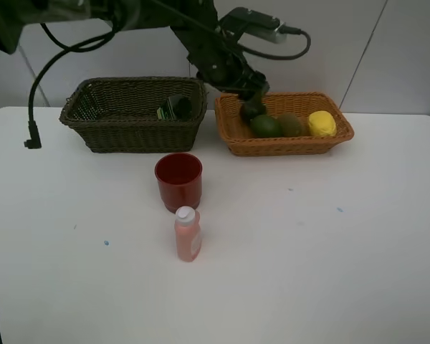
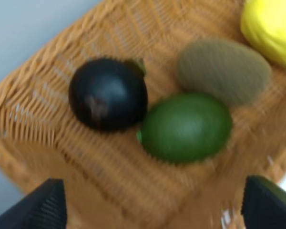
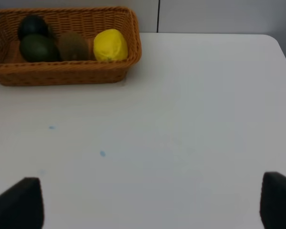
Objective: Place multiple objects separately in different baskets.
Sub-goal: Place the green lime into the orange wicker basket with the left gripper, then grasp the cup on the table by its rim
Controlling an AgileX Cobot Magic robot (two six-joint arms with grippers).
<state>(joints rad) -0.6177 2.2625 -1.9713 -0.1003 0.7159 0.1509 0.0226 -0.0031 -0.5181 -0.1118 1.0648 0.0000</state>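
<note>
**Both jaws wide, four fruits in tan basket**

Jaws on the left gripper (image 2: 155,210) stand wide apart and hold nothing. It hangs over the left end of the tan basket (image 1: 287,147), above the dark fruit (image 2: 107,93). The right gripper (image 3: 148,202) is also spread wide and empty, over bare table (image 1: 308,272); the high view does not show it.

The dark fruit is round, glossy and near black, with a small stem nub. It touches the lime (image 2: 186,126), a smooth green oval whose long axis runs roughly along the basket's length. Just beside the lime lies the kiwi (image 2: 224,71), dull brown and fuzzy, its long axis about parallel to the lime's. The lemon (image 2: 271,28), bright yellow and lumpy, ends the row at the basket's right.

The dark basket (image 1: 129,132), deeper and olive-brown, sits just left of the tan one. The black bottle (image 1: 174,108) lies inside at its right end; its direction is hard to tell.

In front of the baskets the red cup (image 1: 178,180) stands upright, mouth up. Just nearer the camera is the pink bottle (image 1: 187,234), white cap toward the cup; it seems upright.
</note>
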